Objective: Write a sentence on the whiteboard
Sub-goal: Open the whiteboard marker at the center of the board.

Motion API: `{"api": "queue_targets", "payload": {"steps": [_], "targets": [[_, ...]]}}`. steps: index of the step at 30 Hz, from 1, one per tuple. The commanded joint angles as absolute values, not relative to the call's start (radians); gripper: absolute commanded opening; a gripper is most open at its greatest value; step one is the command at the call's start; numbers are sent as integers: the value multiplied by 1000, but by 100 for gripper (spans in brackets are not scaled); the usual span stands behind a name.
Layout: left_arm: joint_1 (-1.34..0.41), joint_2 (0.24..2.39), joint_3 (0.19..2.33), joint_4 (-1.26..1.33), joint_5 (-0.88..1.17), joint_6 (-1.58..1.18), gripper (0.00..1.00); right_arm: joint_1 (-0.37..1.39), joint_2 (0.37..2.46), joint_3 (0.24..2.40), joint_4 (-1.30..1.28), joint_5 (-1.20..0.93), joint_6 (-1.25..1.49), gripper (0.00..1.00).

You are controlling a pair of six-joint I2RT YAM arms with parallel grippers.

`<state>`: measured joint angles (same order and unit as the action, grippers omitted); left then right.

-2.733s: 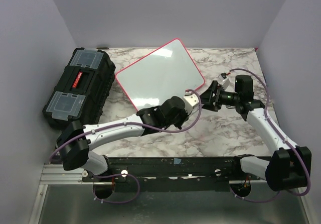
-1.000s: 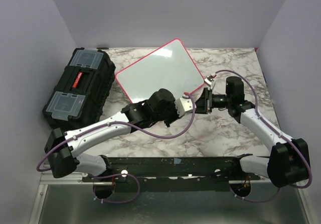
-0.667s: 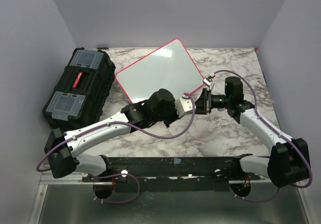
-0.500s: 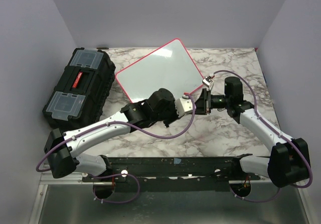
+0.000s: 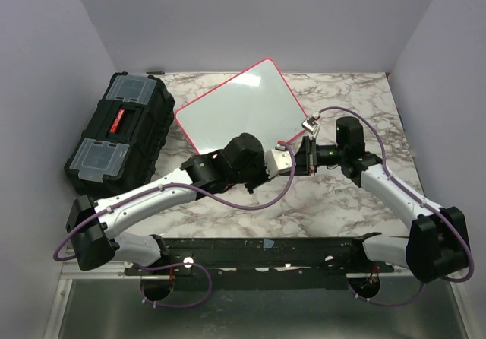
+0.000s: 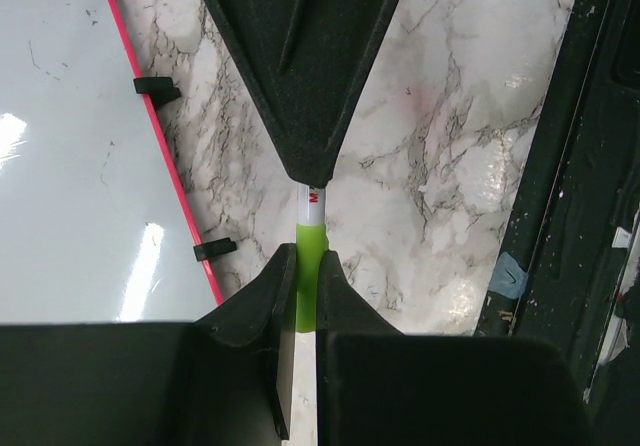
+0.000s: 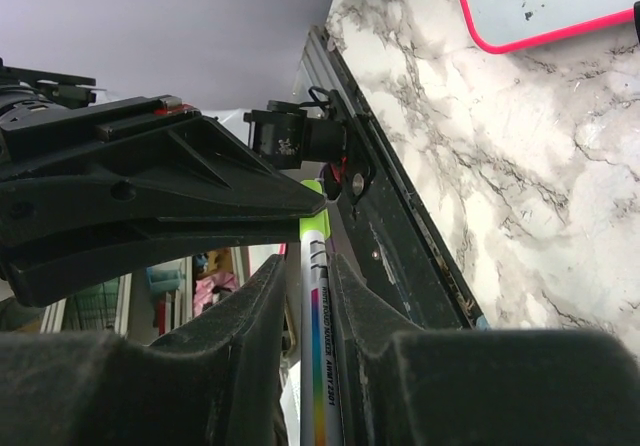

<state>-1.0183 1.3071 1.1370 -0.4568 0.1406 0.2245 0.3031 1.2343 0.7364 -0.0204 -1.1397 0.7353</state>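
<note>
The whiteboard [image 5: 243,115] lies tilted at the back middle of the marble table, its face plain white; the sentence is out of view. Just off its near right corner my two grippers meet tip to tip. A marker is held between them. My left gripper [image 6: 308,258] is shut on the marker's green cap [image 6: 310,246]. My right gripper [image 7: 308,266] is closing on the marker's white barrel [image 7: 322,366]. In the top view the left gripper [image 5: 291,159] and right gripper [image 5: 304,156] touch, and the marker is hidden. The board's pink rim [image 6: 160,126] passes left of the left fingers.
A black toolbox [image 5: 118,130] with clear lid compartments stands at the left, beside the board. The black base rail [image 5: 266,248] runs along the near edge. Purple walls close in the back and both sides. Small black clip feet [image 6: 156,88] stick out from the board's rim.
The grippers, apart at first, have come together tip to tip. The left arm's elbow has swung leftward, and over the last second the right wrist has edged a little left.
</note>
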Motion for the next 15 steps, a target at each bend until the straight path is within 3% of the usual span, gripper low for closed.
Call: {"api": "queue_targets", "payload": {"steps": [1, 9, 12, 15], "targets": [[-1017, 1290, 1178, -445, 173, 241, 0, 323, 1243, 776, -38, -1176, 714, 26], [-1017, 1280, 1178, -451, 165, 228, 0, 325, 1244, 780, -50, -1169, 705, 1], [-1015, 1264, 1173, -458, 149, 215, 13, 325, 1240, 793, -70, -1156, 691, 1], [-998, 1235, 1168, -475, 159, 193, 35, 325, 1233, 802, -77, -1147, 683, 1]]}}
